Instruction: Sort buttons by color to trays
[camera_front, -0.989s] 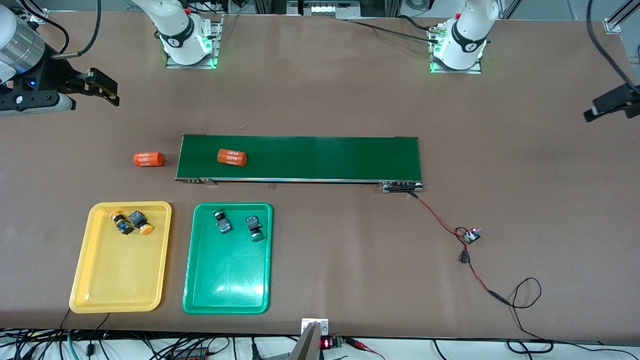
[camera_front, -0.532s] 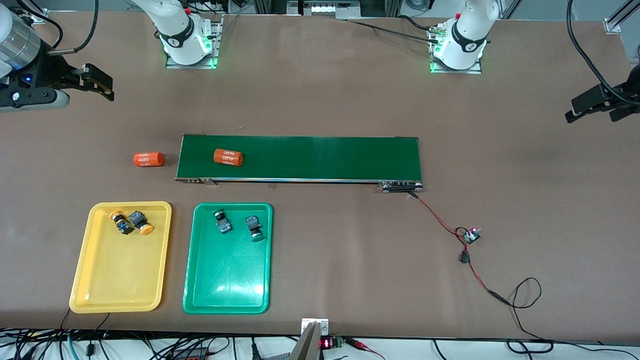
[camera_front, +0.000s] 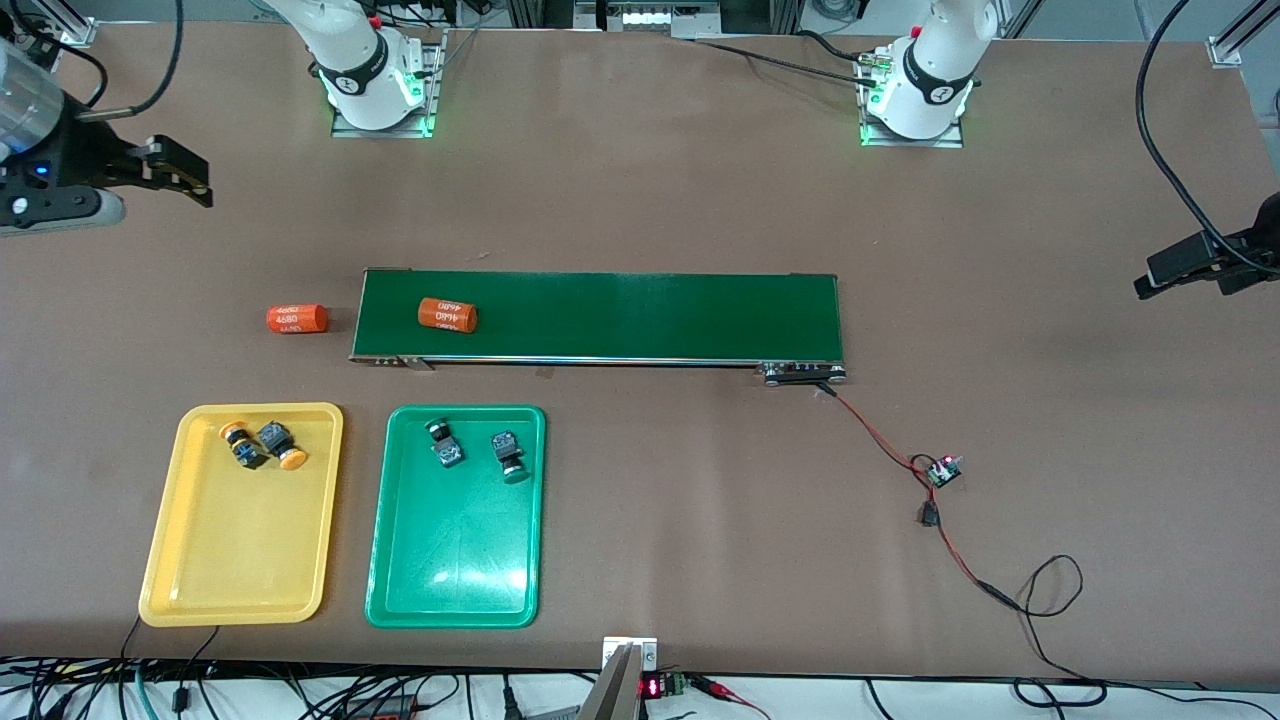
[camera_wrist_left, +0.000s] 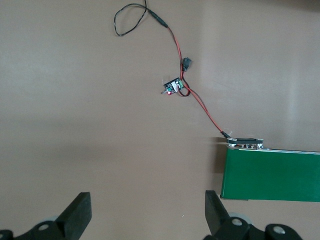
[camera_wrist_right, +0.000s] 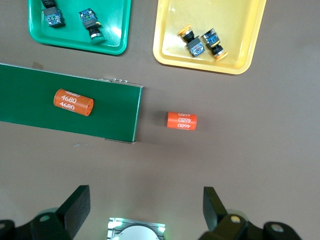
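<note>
Two yellow-orange buttons (camera_front: 240, 443) (camera_front: 281, 446) lie together in the yellow tray (camera_front: 230, 550), at the end nearest the conveyor. Two green buttons (camera_front: 443, 445) (camera_front: 508, 456) lie a little apart in the green tray (camera_front: 455, 560) beside it. The right wrist view shows the same yellow pair (camera_wrist_right: 192, 44) and green pair (camera_wrist_right: 90, 22) in their trays. My right gripper (camera_front: 185, 172) hangs open and empty over bare table at the right arm's end. My left gripper (camera_front: 1162, 276) hangs open and empty over bare table at the left arm's end. Both stand well away from the trays.
A long dark-green conveyor belt (camera_front: 650, 315) crosses the middle of the table, with an orange cylinder (camera_front: 447, 315) lying on it. A second orange cylinder (camera_front: 297, 319) lies on the table just off the belt's end. A small circuit board (camera_front: 942, 471) and red-black wires trail from the belt's other end.
The orange cylinder on the belt has travelled toward the right arm's end. Both grippers have shifted over the table's ends, still open. The buttons and trays have not moved.
</note>
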